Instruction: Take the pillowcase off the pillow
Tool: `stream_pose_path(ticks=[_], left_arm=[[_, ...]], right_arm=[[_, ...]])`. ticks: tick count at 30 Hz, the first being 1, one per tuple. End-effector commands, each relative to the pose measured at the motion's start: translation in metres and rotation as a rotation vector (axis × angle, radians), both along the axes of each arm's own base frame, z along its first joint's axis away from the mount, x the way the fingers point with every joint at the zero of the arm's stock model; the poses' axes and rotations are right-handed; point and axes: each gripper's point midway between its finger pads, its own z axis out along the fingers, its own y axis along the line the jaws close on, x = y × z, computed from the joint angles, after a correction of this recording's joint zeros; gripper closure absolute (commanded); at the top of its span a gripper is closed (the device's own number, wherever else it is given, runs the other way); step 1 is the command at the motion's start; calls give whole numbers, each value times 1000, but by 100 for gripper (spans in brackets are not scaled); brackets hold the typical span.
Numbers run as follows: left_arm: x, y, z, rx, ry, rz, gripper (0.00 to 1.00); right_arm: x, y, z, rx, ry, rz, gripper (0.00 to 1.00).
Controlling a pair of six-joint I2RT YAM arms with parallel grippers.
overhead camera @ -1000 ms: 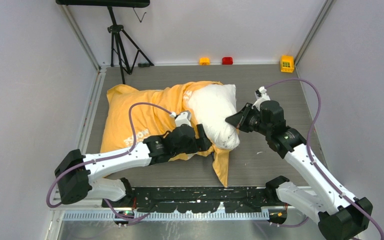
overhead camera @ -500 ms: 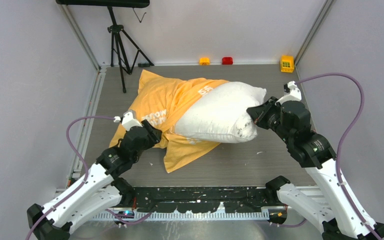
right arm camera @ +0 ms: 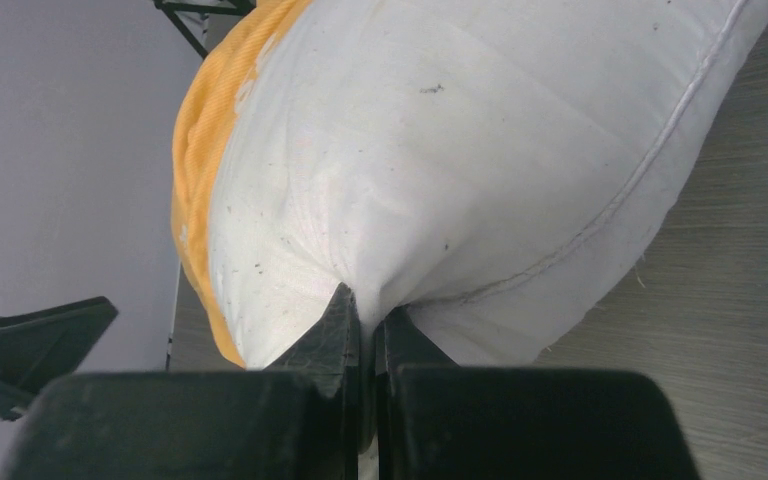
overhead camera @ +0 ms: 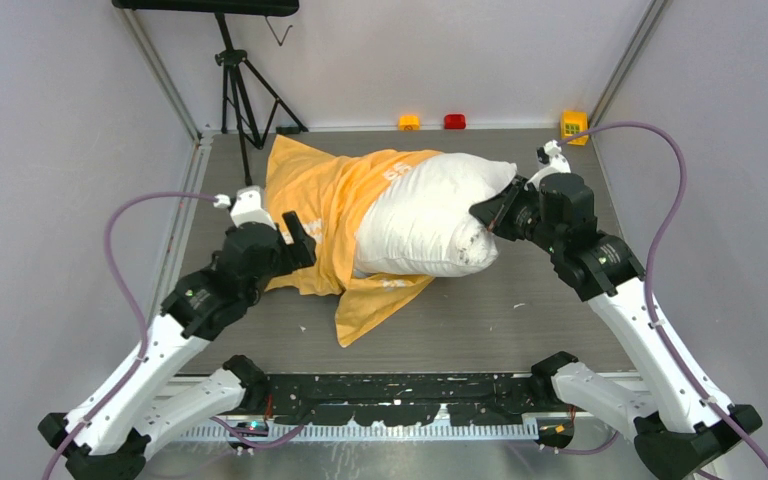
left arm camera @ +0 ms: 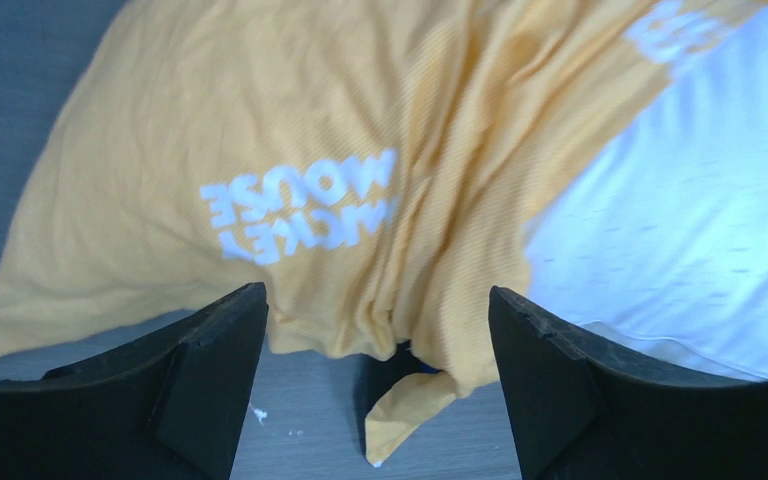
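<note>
While right gripper (right arm camera: 366,306) pinches pillow (right arm camera: 460,150), pillowcase (left arm camera: 290,120) lies just beyond left gripper (left arm camera: 377,300).

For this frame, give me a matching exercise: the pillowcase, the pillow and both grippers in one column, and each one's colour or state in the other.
Column A
1. pillowcase
2. pillow
3. left gripper
4. right gripper

Column B
a. shut on a pinch of white fabric
b. white, most of it uncovered
c. fingers wide apart, holding nothing
d. orange, covering only one end of the cushion

Pairs: 1-d, 2-b, 3-c, 4-a
</note>
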Motion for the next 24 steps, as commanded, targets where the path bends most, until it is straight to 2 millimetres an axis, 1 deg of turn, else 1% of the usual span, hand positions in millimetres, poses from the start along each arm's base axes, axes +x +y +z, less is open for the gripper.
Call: stream_pose_path(ticks=[1,2,4,5,6,8,11,12,13,16,18,21,24], left_arm=[[-6,2,66,46,-106,-98,15],[-7,-7,79,34,-125,-157,14],[-9,-39,100,5,-159,-328,12],[-11,-53,107,-22,-171,-401,11],[-9,-67,107,-39,-164,-450,11],[-5,-87,104,-61,-152,-518,10],[2,-111,97,-28,-162,-565,8],[3,-117,97,-2,-184,-578,3],[0,-127,97,37,-215,-605,1],[0,-147,105,125,-310,-647,0],[0,-156,107,174,-334,-681,0],[2,-162,106,231,-358,-727,0],[3,-166,98,288,-379,-772,0]], right_arm=[[9,30,63,147,-173,116,100],[11,32,61,149,-166,120,100],[13,36,59,163,-153,132,100],[14,38,59,171,-149,139,100],[14,41,60,184,-147,149,100],[15,46,63,205,-143,165,100],[14,50,68,228,-141,179,100],[14,51,69,232,-142,183,100],[14,50,71,233,-145,183,100],[16,51,70,232,-142,181,100],[16,51,69,231,-137,181,100],[17,51,65,227,-125,178,100],[17,50,58,226,-109,169,100]])
